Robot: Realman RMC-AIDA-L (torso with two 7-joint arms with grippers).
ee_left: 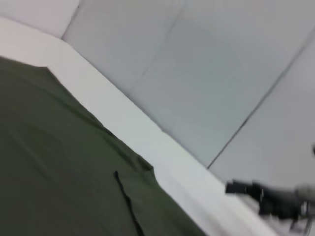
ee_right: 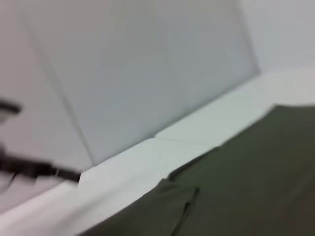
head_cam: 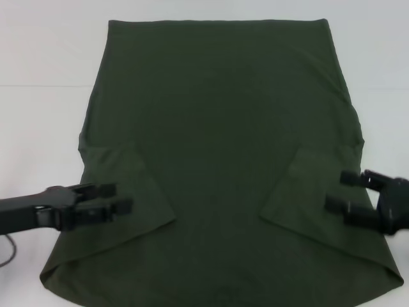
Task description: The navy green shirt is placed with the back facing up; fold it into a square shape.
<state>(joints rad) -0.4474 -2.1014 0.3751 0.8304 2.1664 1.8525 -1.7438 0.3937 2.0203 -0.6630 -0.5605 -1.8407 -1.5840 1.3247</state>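
Note:
The navy green shirt [head_cam: 217,147] lies flat on the white table, its straight hem at the far edge. Both short sleeves are folded inward onto the body near the front. My left gripper [head_cam: 114,198] is open, hovering over the folded left sleeve [head_cam: 128,192]. My right gripper [head_cam: 340,190] is open over the folded right sleeve [head_cam: 313,192]. Neither holds cloth. The left wrist view shows the shirt [ee_left: 59,167] with the other arm's gripper [ee_left: 246,189] far off. The right wrist view shows the shirt [ee_right: 246,182] and the other arm's gripper [ee_right: 34,167], blurred.
The white table [head_cam: 45,77] extends past the shirt on the left, right and far sides. A dark cable [head_cam: 7,252] hangs at the left edge near my left arm. Grey wall panels [ee_left: 206,73] stand beyond the table.

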